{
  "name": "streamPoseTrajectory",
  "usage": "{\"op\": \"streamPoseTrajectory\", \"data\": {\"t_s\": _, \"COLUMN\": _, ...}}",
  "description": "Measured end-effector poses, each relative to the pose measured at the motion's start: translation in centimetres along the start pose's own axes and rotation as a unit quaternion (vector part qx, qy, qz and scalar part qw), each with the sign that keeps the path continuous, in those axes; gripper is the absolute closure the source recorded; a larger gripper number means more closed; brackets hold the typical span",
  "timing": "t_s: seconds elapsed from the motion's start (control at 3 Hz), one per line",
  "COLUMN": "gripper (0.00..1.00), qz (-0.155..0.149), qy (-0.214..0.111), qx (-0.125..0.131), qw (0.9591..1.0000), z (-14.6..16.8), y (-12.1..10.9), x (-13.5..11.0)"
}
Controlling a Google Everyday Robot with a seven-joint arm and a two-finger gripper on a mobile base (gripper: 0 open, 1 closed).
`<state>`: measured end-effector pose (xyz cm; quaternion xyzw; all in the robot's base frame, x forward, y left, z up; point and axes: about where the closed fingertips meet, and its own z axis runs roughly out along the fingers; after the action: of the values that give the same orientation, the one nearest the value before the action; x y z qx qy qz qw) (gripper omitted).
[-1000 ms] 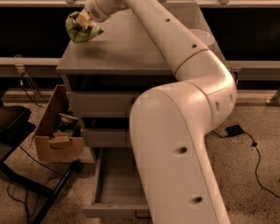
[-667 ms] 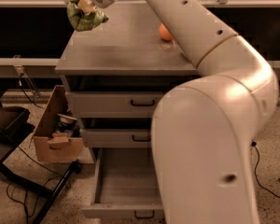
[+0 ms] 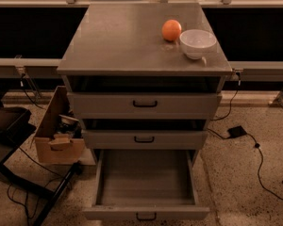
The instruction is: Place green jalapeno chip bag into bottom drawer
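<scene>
W/ gripper & green jalapeno chip bag both out of frame, claw's opening/hold can't be told; bottom drawer (image 3: 146, 182) pulled open at bottom centre, orange (image 3: 171, 30) beside bowl (image 3: 197, 42) upper right.

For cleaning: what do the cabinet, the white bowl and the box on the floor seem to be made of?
Cabinet: probably painted metal, flat grey with a dull sheen. Bowl: smooth glossy white, ceramic or plastic. Box: brown cardboard, bent flaps. Gripper: not in view.
</scene>
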<state>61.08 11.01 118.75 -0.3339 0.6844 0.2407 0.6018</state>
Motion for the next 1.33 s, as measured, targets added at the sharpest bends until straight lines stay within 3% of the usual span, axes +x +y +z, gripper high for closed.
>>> {"op": "streamPoseTrajectory", "data": {"t_s": 0.33, "gripper": 1.0, "qz": 0.04, "qy": -0.01, "qx": -0.007, "qw": 0.9991, "z": -6.5, "y": 7.9, "x": -0.6}}
{"op": "streamPoseTrajectory", "data": {"t_s": 0.67, "gripper": 1.0, "qz": 0.122, "qy": 0.084, "qx": 0.019, "qw": 0.9888, "z": -10.3, "y": 6.6, "x": 9.5}}
{"op": "streamPoseTrajectory", "data": {"t_s": 1.0, "gripper": 1.0, "qz": 0.16, "qy": 0.134, "qx": 0.018, "qw": 0.9779, "z": -11.3, "y": 7.1, "x": 15.2}}
{"op": "streamPoseTrajectory", "data": {"t_s": 1.33, "gripper": 1.0, "qz": 0.149, "qy": 0.128, "qx": 0.018, "qw": 0.9804, "z": -11.3, "y": 7.8, "x": 14.2}}
